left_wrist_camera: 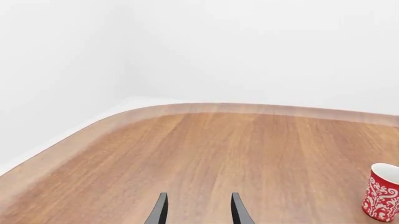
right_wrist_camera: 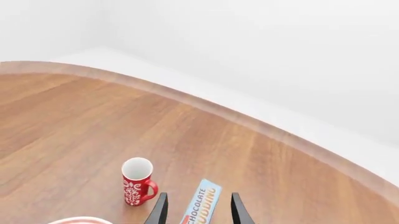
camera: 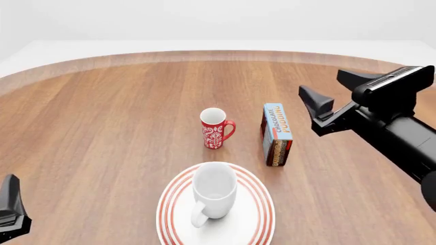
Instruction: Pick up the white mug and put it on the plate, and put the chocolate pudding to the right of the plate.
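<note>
The white mug [camera: 214,190] stands upright on the plate [camera: 171,217], handle toward the near edge. The plate's rim just shows in the right wrist view [right_wrist_camera: 78,220]. The chocolate pudding [camera: 277,133] lies on the table behind and to the right of the plate, blue face up. My right gripper [camera: 320,82] is open and empty, above and to the right of the pudding. In the right wrist view [right_wrist_camera: 198,207] the pudding [right_wrist_camera: 203,205] shows between its fingers, farther off. My left gripper [left_wrist_camera: 198,206] is open and empty at the near left [camera: 10,206].
A red mug with white pattern [camera: 215,128] stands upright just behind the plate, left of the pudding. It also shows in the left wrist view [left_wrist_camera: 381,192] and the right wrist view [right_wrist_camera: 137,181]. The wooden table's edge [camera: 204,54] runs straight along the back.
</note>
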### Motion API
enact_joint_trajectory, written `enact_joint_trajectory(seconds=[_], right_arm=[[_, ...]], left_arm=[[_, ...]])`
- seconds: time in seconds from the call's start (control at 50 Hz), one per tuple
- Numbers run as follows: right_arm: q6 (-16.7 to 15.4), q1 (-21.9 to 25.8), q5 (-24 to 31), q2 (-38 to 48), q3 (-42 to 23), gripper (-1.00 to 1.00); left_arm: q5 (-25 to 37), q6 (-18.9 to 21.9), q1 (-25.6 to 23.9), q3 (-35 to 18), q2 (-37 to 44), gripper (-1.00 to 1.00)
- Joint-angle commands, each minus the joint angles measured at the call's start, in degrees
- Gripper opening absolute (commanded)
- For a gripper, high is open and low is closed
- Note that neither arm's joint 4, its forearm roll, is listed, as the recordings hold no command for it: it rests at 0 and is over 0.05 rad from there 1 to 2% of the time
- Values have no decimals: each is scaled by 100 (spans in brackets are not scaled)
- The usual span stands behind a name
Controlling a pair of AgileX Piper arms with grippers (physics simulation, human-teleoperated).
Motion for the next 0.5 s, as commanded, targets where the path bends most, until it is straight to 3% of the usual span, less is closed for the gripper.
enact_joint_trajectory(seconds=[0.02,0.5], right_arm=[[125,4,87,366,-242,100],[271,1,205,802,-458,100]], left_arm=[[-9,-17,2,4,0,100],[-29,-48,-18,4,0,100]])
